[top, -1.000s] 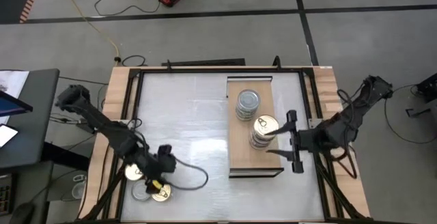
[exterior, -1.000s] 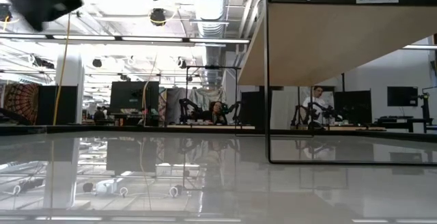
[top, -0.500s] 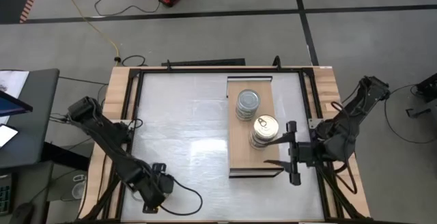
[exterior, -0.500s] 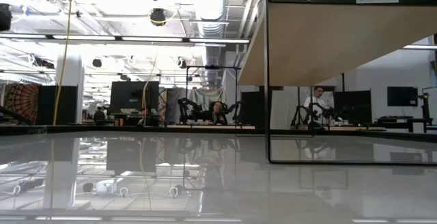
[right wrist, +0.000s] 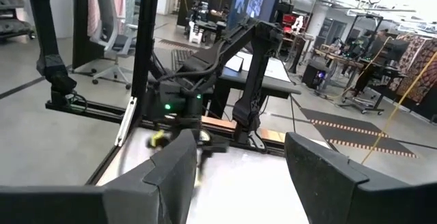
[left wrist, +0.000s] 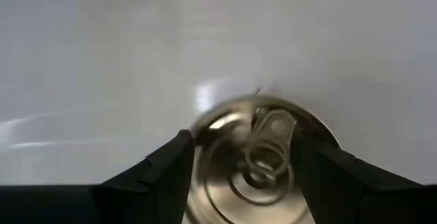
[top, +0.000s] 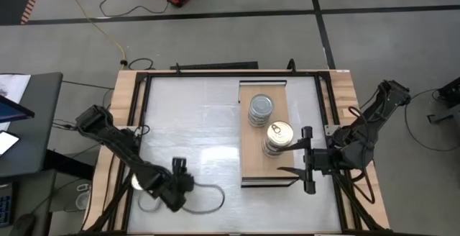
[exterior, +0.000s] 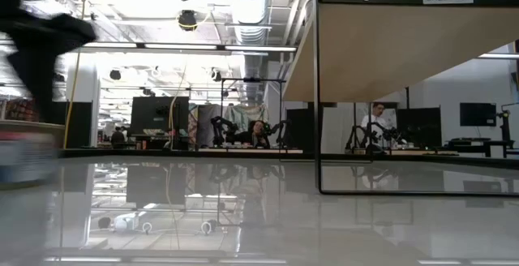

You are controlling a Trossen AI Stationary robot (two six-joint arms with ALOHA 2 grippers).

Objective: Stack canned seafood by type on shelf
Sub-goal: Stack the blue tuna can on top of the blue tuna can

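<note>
At the near left corner of the tabletop (top: 194, 121) the left end effector (top: 177, 185) hovers over a tin (left wrist: 263, 159): its two dark fingers (left wrist: 160, 173) are parted above a short round can with a pale gold lid, a pull-tab ring lying flat on top and concentric ribs stamped around it. From above the can itself is mostly hidden under the arm. Just to the left of that arm, at the tabletop's near left edge, a sliver of another gold-lidded tin (top: 135, 183) peeks out.

Over on the right, the right end effector (top: 298, 155) hovers at the near right edge of the shelf (top: 251, 157), its fingers spread apart with nothing between them.

The shelf is a light-wood board with a thin dark frame, lying right of centre. On it, nearer, stands a stack of tins topped by a gold pull-tab lid (top: 278, 132); just beyond it, almost touching, a second stack shows a plain silver lid (top: 261, 106).
</note>
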